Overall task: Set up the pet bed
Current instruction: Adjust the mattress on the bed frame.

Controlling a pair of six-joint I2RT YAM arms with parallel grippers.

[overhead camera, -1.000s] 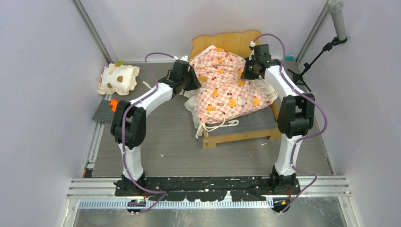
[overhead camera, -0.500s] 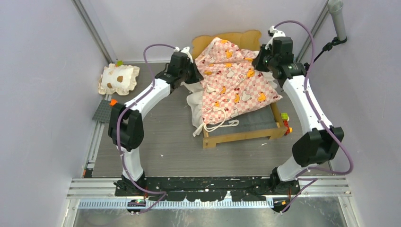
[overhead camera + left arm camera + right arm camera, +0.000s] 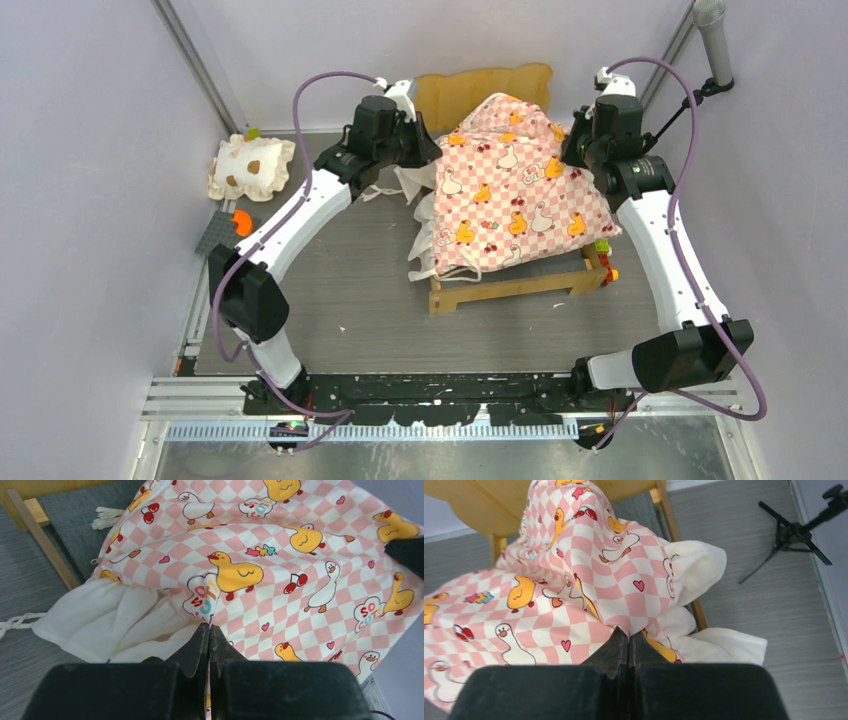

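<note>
The light-wood bed frame (image 3: 505, 288) with its wavy headboard (image 3: 480, 84) stands at the back middle. The pink checkered blanket (image 3: 510, 195) with orange ducks and a cream ruffle is lifted and stretched over the frame between both arms. My left gripper (image 3: 428, 150) is shut on its left edge; in the left wrist view (image 3: 209, 628) fabric is pinched between the jaws. My right gripper (image 3: 570, 150) is shut on its right edge, also seen in the right wrist view (image 3: 628, 631). The blanket (image 3: 280, 565) (image 3: 574, 580) hides most of the frame's dark base (image 3: 75, 515).
A small cream pillow with brown spots (image 3: 251, 166) lies at the back left. A grey plate with an orange piece (image 3: 225, 230) sits below it. Small coloured blocks (image 3: 604, 257) lie by the frame's right foot. A microphone stand (image 3: 700, 95) is at the back right.
Both grippers have moved up with the blanket, lifting it higher over the frame. It now covers the base nearly to the front rail.
</note>
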